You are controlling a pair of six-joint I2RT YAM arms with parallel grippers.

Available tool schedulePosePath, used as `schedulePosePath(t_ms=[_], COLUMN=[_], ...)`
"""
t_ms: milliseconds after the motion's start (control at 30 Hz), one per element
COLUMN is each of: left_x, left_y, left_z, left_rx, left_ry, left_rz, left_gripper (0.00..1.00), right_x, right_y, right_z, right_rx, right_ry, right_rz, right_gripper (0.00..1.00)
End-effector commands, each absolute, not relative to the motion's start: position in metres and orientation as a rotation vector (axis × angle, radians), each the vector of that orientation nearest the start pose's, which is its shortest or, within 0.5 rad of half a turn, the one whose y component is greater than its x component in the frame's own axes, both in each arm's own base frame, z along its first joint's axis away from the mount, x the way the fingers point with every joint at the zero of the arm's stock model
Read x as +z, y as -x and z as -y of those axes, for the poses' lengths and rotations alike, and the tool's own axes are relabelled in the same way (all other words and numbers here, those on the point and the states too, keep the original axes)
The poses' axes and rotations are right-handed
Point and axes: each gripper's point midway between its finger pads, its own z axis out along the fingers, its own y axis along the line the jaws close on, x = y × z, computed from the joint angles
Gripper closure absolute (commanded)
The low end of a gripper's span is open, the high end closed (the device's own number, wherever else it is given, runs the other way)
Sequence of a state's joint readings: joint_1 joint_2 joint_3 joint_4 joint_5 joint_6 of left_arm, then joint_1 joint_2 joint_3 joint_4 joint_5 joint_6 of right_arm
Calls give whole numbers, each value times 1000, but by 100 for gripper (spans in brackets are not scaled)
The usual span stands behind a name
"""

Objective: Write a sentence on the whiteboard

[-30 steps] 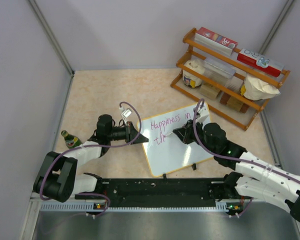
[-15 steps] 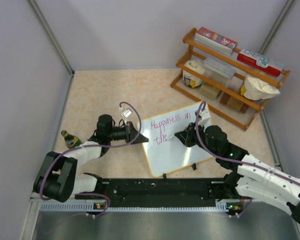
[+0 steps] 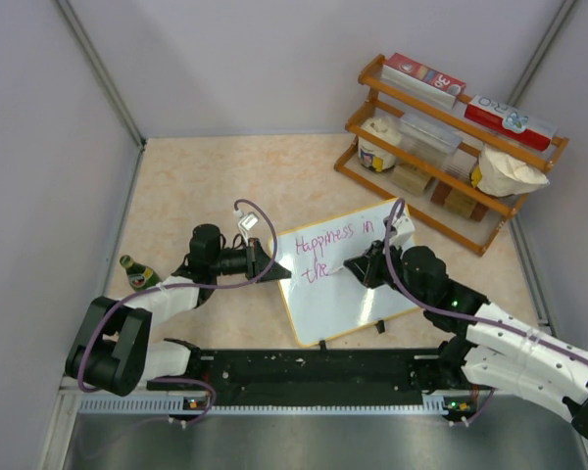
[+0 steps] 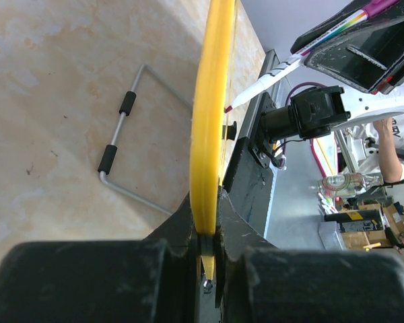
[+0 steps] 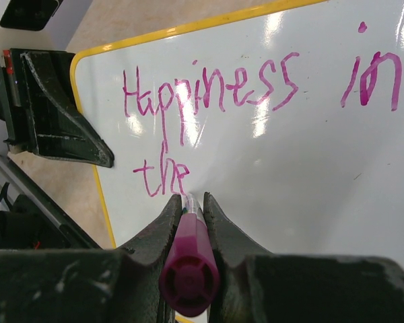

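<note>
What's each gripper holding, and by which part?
Left gripper clamps the whiteboard by its yellow left edge; right gripper pinches a pink marker by its barrel.

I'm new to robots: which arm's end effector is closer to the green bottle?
Left. The left end effector grips the whiteboard's edge right of the green bottle; the right end effector holds a marker farther right.

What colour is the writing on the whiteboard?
Magenta pink writing on the whiteboard; it shows most clearly in the right wrist view.
</note>
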State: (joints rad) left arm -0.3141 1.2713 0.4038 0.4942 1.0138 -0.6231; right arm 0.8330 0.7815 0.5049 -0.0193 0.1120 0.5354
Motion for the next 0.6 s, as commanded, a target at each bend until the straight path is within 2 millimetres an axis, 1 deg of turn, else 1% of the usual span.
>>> schedulePosePath(t_ms=[0,200,267,467,567], left_x=[109,109,109,109,109], left_y=[-199,-199,-199,-199,-199], left_z=[233,234,234,234,233], left_rx=[-1512,-1514,-1513,-1511,-1513], left_ry=[-444,-446,-447,-446,-444], left_rz=[-2107,-2105,-2106,-2107,-2109], left_gripper=[100,100,100,100,100], right_x=[182,196,204,242,253], right_y=[-224,-227,-227,-224,-225], right_z=[-215,-218,-219,-223,-224], right_rx=[693,698,710,780,790], right_ry=[170,175,178,190,201], right_rz=[-1949,-1921,-1902,-1811,-1791], right_gripper=[100,100,100,100,100])
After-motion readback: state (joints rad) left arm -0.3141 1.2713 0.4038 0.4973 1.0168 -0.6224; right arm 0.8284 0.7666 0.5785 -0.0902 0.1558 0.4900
